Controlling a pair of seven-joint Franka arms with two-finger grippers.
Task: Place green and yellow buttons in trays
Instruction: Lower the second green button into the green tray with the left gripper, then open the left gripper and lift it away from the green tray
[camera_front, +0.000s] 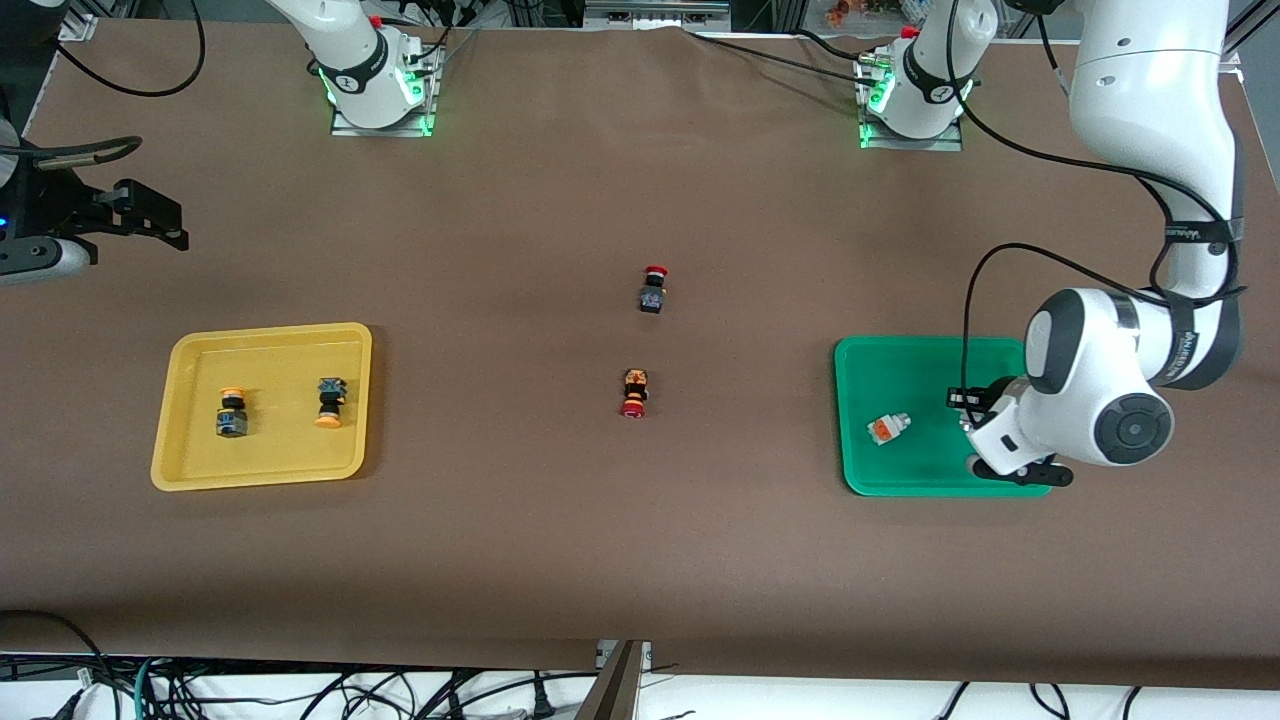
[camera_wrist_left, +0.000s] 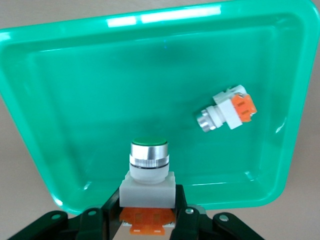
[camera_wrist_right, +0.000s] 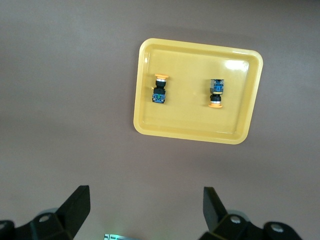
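Observation:
My left gripper (camera_wrist_left: 148, 212) is shut on a white-grey button (camera_wrist_left: 148, 172) with a green tip and an orange block. It holds the button over the green tray (camera_wrist_left: 75, 100). In the front view this gripper (camera_front: 1005, 450) is over the tray's (camera_front: 940, 360) edge toward the left arm's end. A second white-grey button (camera_front: 887, 428) lies on its side in that tray and also shows in the left wrist view (camera_wrist_left: 227, 112). The yellow tray (camera_front: 262, 340) holds two yellow-capped buttons (camera_front: 232, 412) (camera_front: 329, 402). My right gripper (camera_front: 150, 225) is open and empty, and waits high above the table past the yellow tray (camera_wrist_right: 195, 134).
Two red-capped black switches (camera_front: 653, 289) (camera_front: 634, 392) lie mid-table between the trays. Bare brown table surrounds both trays. The arm bases stand along the table edge farthest from the front camera.

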